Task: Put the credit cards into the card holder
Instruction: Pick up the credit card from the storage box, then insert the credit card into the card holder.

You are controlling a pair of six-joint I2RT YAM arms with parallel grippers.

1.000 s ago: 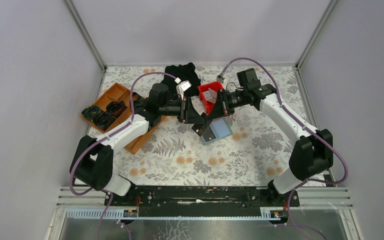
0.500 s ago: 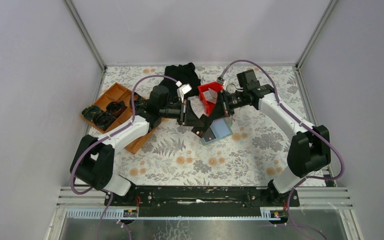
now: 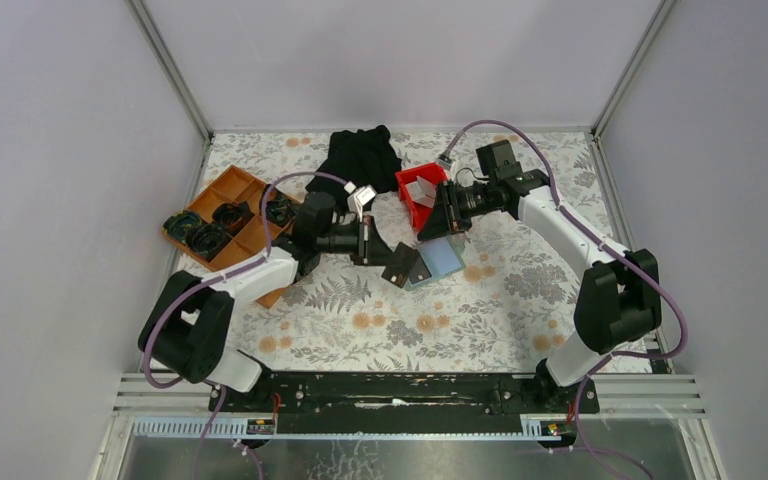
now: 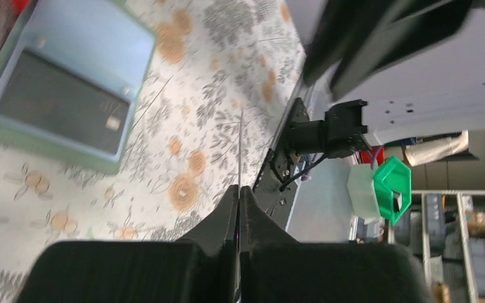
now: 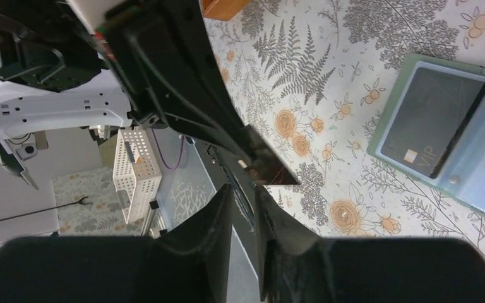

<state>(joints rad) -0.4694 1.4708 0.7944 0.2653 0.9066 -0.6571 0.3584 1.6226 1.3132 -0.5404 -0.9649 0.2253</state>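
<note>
The card holder (image 3: 442, 258) lies open on the floral table, with a dark card (image 5: 432, 120) in its left slot. It also shows in the left wrist view (image 4: 12, 129). My left gripper (image 3: 388, 258) is shut on another dark credit card (image 3: 404, 268), held just left of the holder. In the left wrist view the gripper (image 4: 239, 189) pinches this card (image 4: 240, 145) edge-on. My right gripper (image 3: 440, 218) hovers behind the holder by the red bin; its jaws (image 5: 243, 196) stand slightly apart and empty. Pale cards (image 3: 422, 190) sit in the bin.
The red bin (image 3: 405, 178) stands at the back centre. A black cloth (image 3: 360, 155) lies to the left of it. An orange compartment tray (image 3: 235, 185) with dark round items is at the left. The two arms are close together over the table's middle.
My left gripper has drawn back toward the near side with the dark card. The right gripper has separated from it and stays near the red bin.
</note>
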